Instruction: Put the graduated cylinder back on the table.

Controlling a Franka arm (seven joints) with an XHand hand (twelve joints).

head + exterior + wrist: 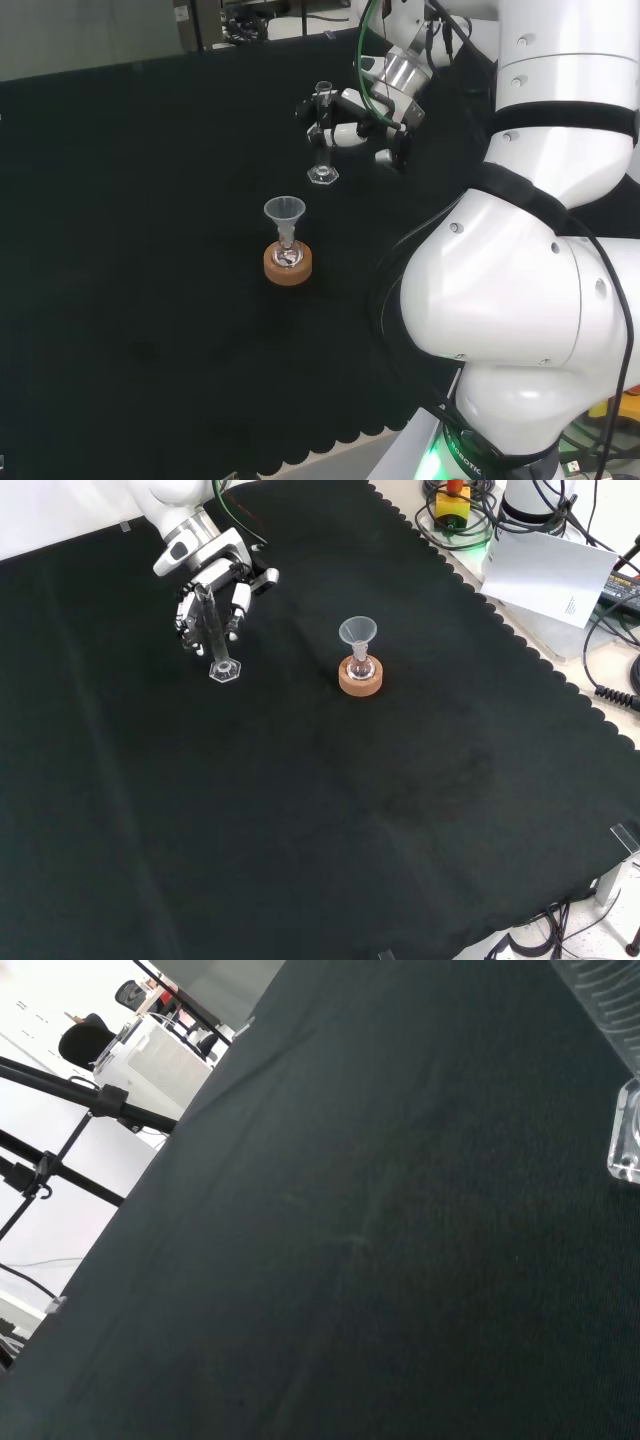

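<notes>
- Cylinder [215, 630]: it stands upright in the hand [215, 590], towards the far left of the cloth in the front view. Its hexagonal foot [226, 670] is at the cloth or just above it; I cannot tell from here whether it truly touches. In the wrist view the foot [625, 1140] looks very close to the cloth, with the ribbed tube above it.
- Fingers [330, 135]: they are curled round the upper part of the tube, with the thumb side across from them, so the cylinder is pinched between them and not yet let go.
- Hand and arm: the hand reaches down from above and behind the cylinder, palm towards the tube, the wrist angled down over the surface [300, 810].
- What could go wrong: the cylinder is tall on a small foot, so I'd judge it tips easily. If the fingers open while the foot is off the cloth or the tube leans, it may topple. A finger dragging on the tube as the hand draws away could pull it over too.
- Nearby: a funnel [357, 632] sits in a flask on a cork ring [360, 679], well apart to the right in the front view, so a fall would likely miss it.
</notes>
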